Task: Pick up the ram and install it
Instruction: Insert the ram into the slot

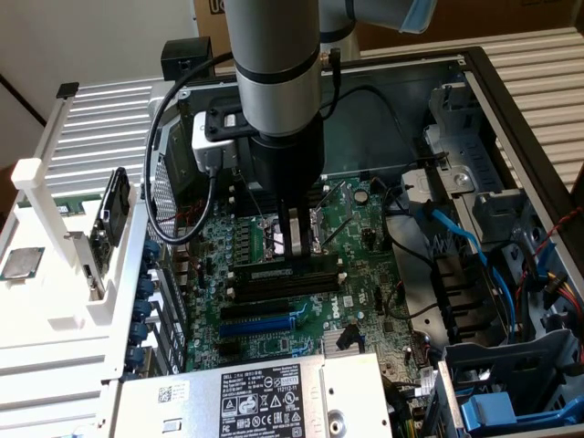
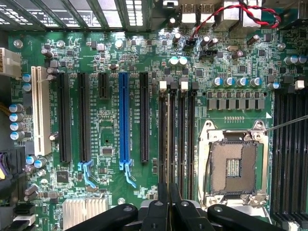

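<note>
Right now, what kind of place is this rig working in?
Most likely a computer repair or assembly bench: an open desktop case, its green circuit board exposed, and cardboard boxes behind it.

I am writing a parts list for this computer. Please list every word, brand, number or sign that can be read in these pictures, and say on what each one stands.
"DELL": at the top of the black label on the silver metal power supply box; its other lines are too small to read.
"DELL": white logo on the green motherboard.
White printing beside the long black slots: too small to read.
</note>
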